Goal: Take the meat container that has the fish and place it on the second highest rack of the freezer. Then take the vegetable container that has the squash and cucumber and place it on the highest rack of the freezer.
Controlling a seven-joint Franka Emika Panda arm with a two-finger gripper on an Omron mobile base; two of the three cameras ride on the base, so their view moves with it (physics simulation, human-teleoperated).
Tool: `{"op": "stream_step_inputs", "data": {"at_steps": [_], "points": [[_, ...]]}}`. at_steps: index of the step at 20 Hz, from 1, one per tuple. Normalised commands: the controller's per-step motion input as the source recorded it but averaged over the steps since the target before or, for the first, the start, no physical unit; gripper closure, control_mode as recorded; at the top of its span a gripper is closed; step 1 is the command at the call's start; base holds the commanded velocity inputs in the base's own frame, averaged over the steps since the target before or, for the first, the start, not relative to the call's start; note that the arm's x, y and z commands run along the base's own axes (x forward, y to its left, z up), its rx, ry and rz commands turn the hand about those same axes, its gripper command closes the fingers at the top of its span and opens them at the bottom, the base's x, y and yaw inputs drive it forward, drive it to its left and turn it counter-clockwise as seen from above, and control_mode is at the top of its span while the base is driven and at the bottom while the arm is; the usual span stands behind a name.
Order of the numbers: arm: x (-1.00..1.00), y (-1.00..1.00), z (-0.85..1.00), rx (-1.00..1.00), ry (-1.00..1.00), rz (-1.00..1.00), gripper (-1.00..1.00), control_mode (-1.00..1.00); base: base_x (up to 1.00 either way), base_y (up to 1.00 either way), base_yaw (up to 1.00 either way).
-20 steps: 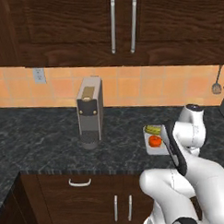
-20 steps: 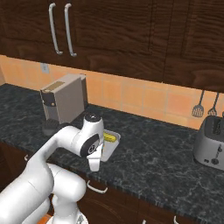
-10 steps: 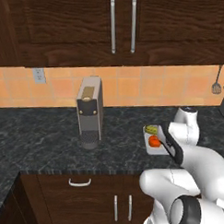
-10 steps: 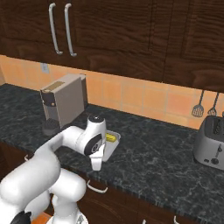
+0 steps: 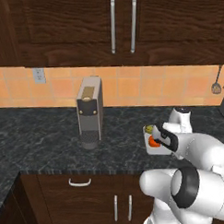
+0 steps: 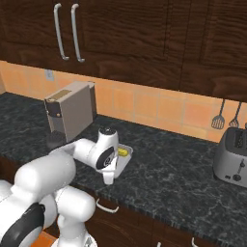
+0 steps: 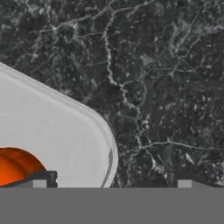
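Observation:
A shallow white container (image 5: 148, 147) (image 6: 125, 161) (image 7: 52, 127) lies on the dark stone counter near its front edge. It holds an orange piece (image 5: 153, 141) (image 7: 15, 166) and a yellow piece (image 5: 149, 129) (image 6: 123, 152). I cannot tell whether this is the meat or the vegetable container. My gripper (image 7: 111, 181) (image 6: 108, 179) points down over the container's rounded corner. It is open: one fingertip is above the container, the other above bare counter, and nothing is between them. The freezer is out of view.
A grey coffee machine (image 5: 89, 112) (image 6: 72, 116) stands left of the container. A silver toaster (image 6: 234, 157) sits at the far right, with spatulas (image 6: 218, 120) hanging on the tiled wall. Dark cabinets hang overhead.
The arm has folded lower and the hand has come down closer over the container. The jaws have stayed wide. The container has not moved.

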Motion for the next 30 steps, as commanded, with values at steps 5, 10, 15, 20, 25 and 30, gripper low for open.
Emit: {"op": "stream_step_inputs", "data": {"at_steps": [5, 10, 15, 20, 25, 30], "points": [[0.27, 0.0, -0.35, 0.0, 0.0, 0.0, 1.0, -1.0, 0.0, 0.0, 0.0], [0.21, 0.01, -0.21, 0.0, 0.0, -0.01, 1.0, -1.0, 0.0, 0.0, 0.0], [-0.13, 0.01, 0.18, 0.0, -0.06, -0.01, 1.0, -1.0, 0.0, 0.0, 0.0], [-0.41, 0.0, 0.59, 0.0, -0.14, 0.02, 1.0, -1.0, 0.0, 0.0, 0.0], [-0.41, 0.22, 0.69, -0.03, -0.14, 0.04, 1.0, -1.0, 0.0, 0.0, 0.0], [-0.41, 0.37, 0.69, -0.04, -0.07, 0.01, 1.0, -1.0, 0.0, 0.0, 0.0]]}}
